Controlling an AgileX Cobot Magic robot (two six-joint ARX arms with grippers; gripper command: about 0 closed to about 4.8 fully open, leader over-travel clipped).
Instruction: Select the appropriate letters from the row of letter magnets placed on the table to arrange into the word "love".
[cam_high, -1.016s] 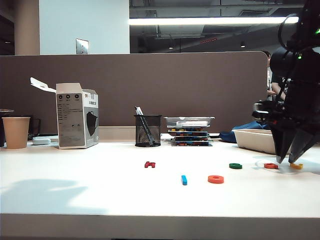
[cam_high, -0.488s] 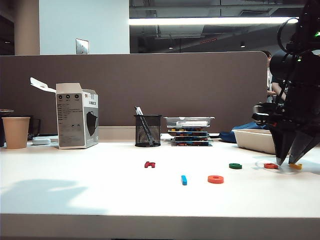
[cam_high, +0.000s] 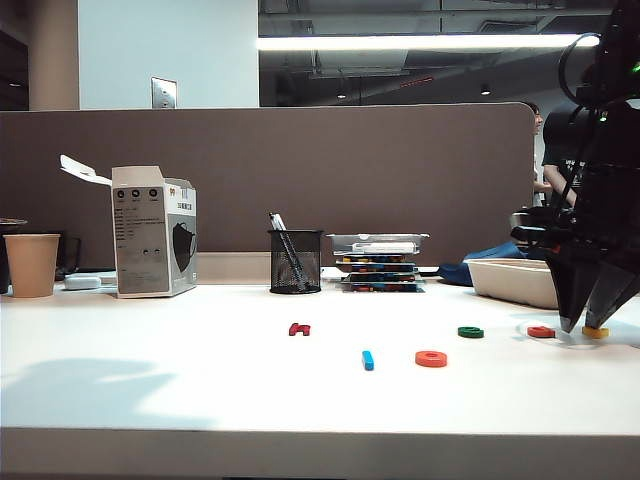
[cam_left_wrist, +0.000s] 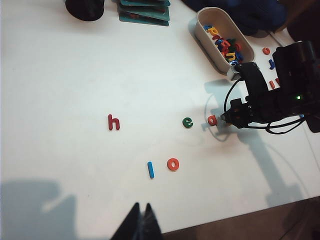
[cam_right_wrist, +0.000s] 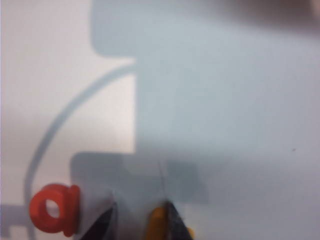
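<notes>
Your right gripper (cam_high: 589, 327): down at the table (cam_high: 200, 390), jaws narrowly parted around the yellow letter (cam_high: 596, 332), beside the "a" (cam_left_wrist: 212, 120). Your left gripper (cam_left_wrist: 141, 222): raised, jaws together, empty. "l" (cam_left_wrist: 150, 170), "o" (cam_left_wrist: 173, 164), "e" (cam_left_wrist: 187, 122): mid-table.

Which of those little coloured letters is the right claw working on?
The yellow letter, at the far right end of the row. The right gripper stands down over it, fingers either side. The orange-red letter lies just beside, outside the fingers.
</notes>
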